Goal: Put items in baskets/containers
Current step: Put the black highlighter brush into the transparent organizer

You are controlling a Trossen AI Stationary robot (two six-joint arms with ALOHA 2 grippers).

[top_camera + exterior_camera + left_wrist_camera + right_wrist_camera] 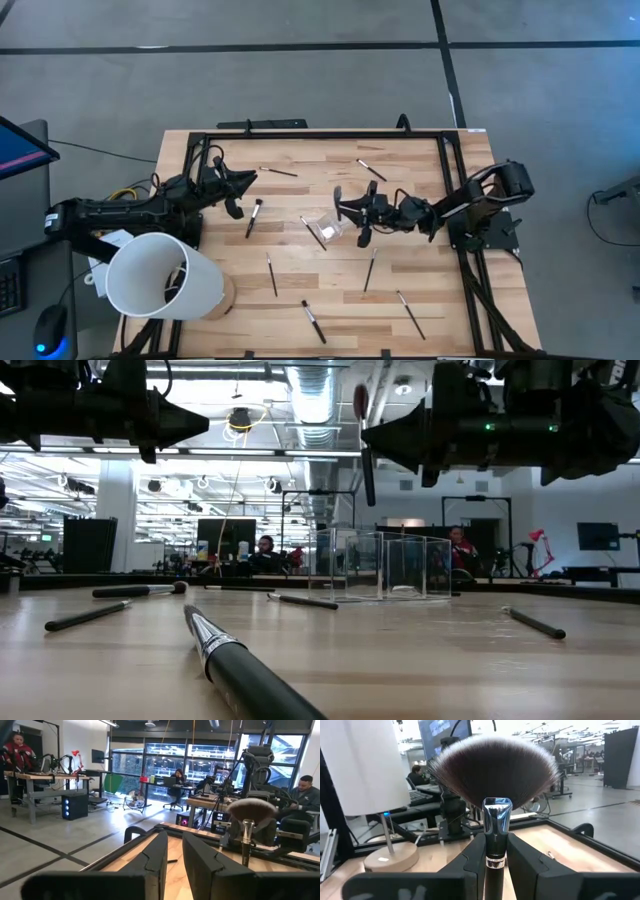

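Note:
My right gripper [345, 207] hovers above the table's middle, shut on a fan brush [495, 767] with dark fluffy bristles and a silver ferrule. The clear plastic box [326, 227] stands on the table just below and beside it; it also shows in the low view [385, 565]. My left gripper [240, 187] is open and empty above the table's left part, its fingers [155, 857] a little apart. Loose brushes lie flat on the table: one with a silver ferrule [253, 217], thin sticks [271, 273] [369, 270], and others. My right gripper pinches the fan brush's dark handle [495, 855] between its two fingers, just below the silver ferrule. The fingers lie level, pointing toward the table's left, across the handle. The brush stands upright, bristles up, its lower handle [367, 470] hanging clear of the table.
A large white cylinder [160, 275] on a wooden base stands at the near left. More brushes lie at the far edge [277, 172] [370, 170] and near edge [313, 320] [409, 314]. A black frame [320, 135] borders the table. People sit in the room beyond.

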